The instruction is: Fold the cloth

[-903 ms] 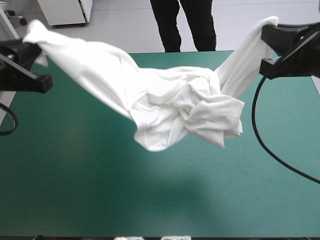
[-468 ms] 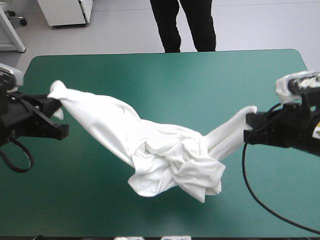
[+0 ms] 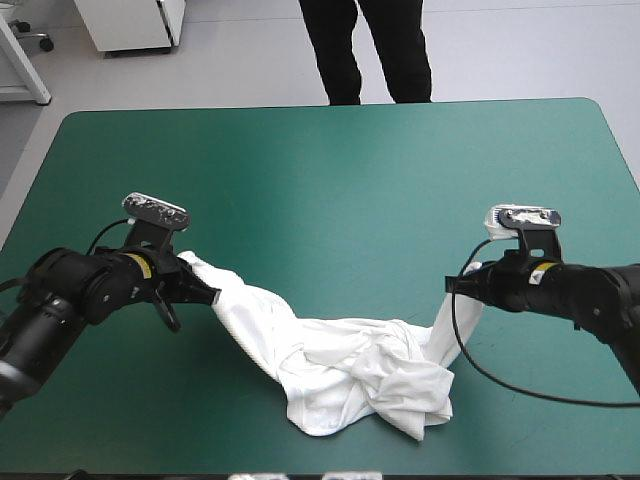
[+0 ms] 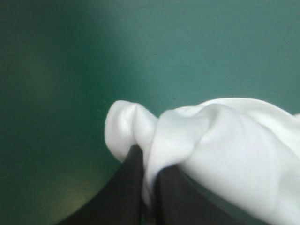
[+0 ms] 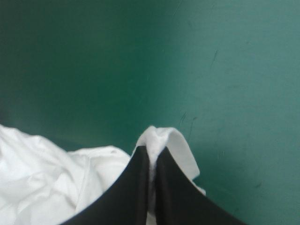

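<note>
T-shirt (image 3: 345, 375) strung between your grippers, low in frame.
Your left gripper (image 3: 205, 293) clamps one end at lower left, right gripper (image 3: 462, 285) the other at lower right; the crumpled middle lies on the teal-green cover (image 3: 330, 170).

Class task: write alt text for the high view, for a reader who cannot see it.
A crumpled white T-shirt sags onto a teal-green table, its bunched middle close to the table's near edge. The left gripper and the right gripper each pinch one end, low over the cover.
</note>
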`<state>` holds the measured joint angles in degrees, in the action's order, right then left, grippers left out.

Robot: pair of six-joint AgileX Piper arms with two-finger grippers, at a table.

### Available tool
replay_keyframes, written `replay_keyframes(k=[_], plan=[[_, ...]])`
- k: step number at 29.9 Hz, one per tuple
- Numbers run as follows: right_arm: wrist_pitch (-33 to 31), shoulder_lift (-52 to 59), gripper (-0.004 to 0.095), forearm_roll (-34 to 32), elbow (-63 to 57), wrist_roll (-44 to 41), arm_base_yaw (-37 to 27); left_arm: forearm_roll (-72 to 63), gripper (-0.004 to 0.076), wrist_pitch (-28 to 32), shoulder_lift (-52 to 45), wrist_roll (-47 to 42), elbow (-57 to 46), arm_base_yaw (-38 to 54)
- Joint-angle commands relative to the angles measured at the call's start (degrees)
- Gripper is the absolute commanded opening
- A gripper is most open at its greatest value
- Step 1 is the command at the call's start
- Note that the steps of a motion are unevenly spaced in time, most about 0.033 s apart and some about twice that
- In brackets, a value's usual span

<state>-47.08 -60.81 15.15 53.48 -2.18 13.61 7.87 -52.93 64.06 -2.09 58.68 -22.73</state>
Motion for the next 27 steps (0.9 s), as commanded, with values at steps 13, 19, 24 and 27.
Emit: replay_keyframes(k=[13, 19, 24, 27], plan=[[7.34, -23.78, 0.0015, -0.03, 8.13, 0.28, -0.02, 14.84, -0.0009, 7.12, 19.29, -9.29, 1.32, 0.04], [0.48, -24.11, 0.0531, -2.01, 11.36, 0.17, -0.02, 14.98, 0.0174, 3.59, 19.39, -8.16, 2.9, 0.04], [-6.95, -23.21, 0.061, -5.57, 16.69, 0.0, -0.02, 14.98, 0.0496, -3.36, 19.26, -8.16, 7.45, 0.04], [-9.81, -20.26, 0.0554, -6.38, 19.67, -0.13, -0.02, 14.98, 0.0547, -8.23, 17.74, -8.16, 11.57, 0.04]])
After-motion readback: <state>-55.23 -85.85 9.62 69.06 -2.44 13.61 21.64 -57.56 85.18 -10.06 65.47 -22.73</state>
